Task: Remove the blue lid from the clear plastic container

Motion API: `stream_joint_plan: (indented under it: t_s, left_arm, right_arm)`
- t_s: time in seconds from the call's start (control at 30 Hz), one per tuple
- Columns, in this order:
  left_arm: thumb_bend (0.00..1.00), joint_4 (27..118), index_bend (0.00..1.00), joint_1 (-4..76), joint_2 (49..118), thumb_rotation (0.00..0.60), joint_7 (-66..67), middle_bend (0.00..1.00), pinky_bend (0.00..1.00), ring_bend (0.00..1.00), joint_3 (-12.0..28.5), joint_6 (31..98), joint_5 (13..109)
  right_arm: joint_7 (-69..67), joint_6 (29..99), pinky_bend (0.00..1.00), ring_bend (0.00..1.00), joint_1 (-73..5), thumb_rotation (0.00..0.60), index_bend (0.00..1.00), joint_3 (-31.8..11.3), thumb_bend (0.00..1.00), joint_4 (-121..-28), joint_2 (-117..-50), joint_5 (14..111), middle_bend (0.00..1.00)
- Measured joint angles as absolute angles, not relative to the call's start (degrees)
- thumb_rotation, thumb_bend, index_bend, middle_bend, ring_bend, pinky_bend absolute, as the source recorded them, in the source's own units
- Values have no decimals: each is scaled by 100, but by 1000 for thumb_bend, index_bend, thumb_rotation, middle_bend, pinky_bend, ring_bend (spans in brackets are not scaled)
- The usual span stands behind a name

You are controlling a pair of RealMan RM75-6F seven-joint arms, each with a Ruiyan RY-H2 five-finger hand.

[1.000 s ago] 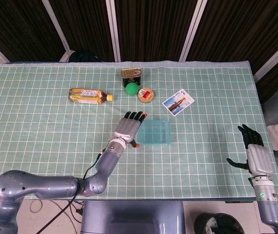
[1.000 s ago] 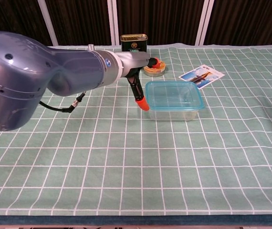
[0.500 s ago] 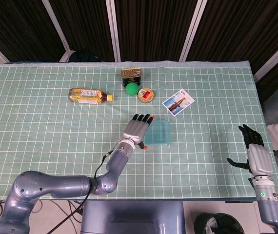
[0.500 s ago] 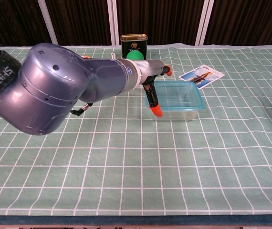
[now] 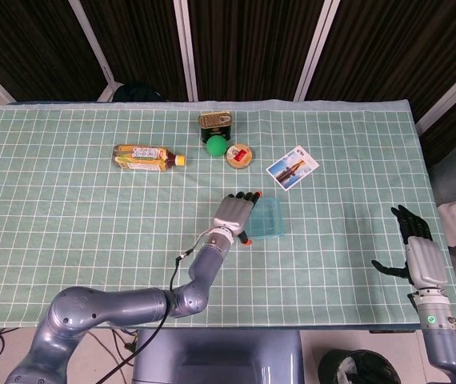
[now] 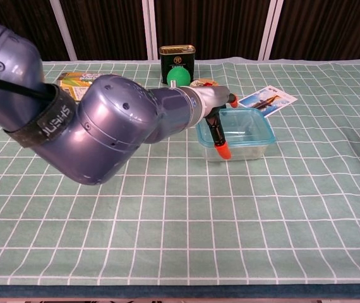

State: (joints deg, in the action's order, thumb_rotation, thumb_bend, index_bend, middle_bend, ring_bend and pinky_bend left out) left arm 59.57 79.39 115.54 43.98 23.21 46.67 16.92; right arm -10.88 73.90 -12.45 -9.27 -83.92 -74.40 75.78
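Note:
The clear plastic container (image 6: 243,152) with its blue lid (image 5: 270,217) (image 6: 248,125) sits near the table's middle. My left hand (image 5: 233,213) (image 6: 216,108) reaches over the lid's left part with fingers stretched out. An orange-tipped thumb hangs down in front of the container's near wall. I cannot tell whether the fingers touch the lid; nothing is gripped. The hand hides the container's back left corner in the chest view. My right hand (image 5: 418,252) hovers with spread fingers at the table's right edge, holding nothing.
Behind the container stand a green tin can (image 5: 214,122), a green ball (image 5: 215,146) and a small round tin (image 5: 239,154). A picture card (image 5: 292,168) lies to the back right. A tea bottle (image 5: 148,157) lies at the back left.
My left hand has slid to the right, from beside the container's left edge to above the lid's left part. The container has shifted slightly to the right; my right hand has stayed put.

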Motion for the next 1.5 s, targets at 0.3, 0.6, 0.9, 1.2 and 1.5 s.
stream_joint_plan:
  t_s: [0.3, 0.6, 0.9, 1.2, 1.5]
  left_arm:
    - [71, 6256, 182, 7524, 11303, 600, 4049, 245, 346, 223, 1993, 4806, 2419]
    - [71, 7400, 182, 6774, 10196, 600, 3535, 245, 333, 211, 1425, 4706, 3417]
    - [70, 7906, 173, 6213, 9357, 600, 2281, 237, 322, 192, 1087, 4044, 4953]
    - [70, 7899, 136, 5953, 9164, 600, 966, 207, 309, 177, 881, 3494, 6671]
    - [70, 7706, 106, 5981, 9073, 600, 214, 170, 290, 148, 566, 3377, 8046]
  right_arm:
    - [-1081, 7375, 0, 0, -1240, 600, 0, -920, 130, -8434, -7411, 7575, 0]
    - [-971, 7394, 0, 0, -1239, 600, 0, -909, 130, -8457, -7411, 7582, 0]
    - [-800, 7417, 0, 0, -1239, 600, 0, -895, 129, -8528, -7408, 7582, 0]
    - [-699, 7470, 0, 0, -1221, 600, 0, -897, 130, -8585, -7413, 7567, 0]
    - [-717, 7446, 0, 0, -1225, 600, 0, -896, 130, -8597, -7409, 7563, 0]
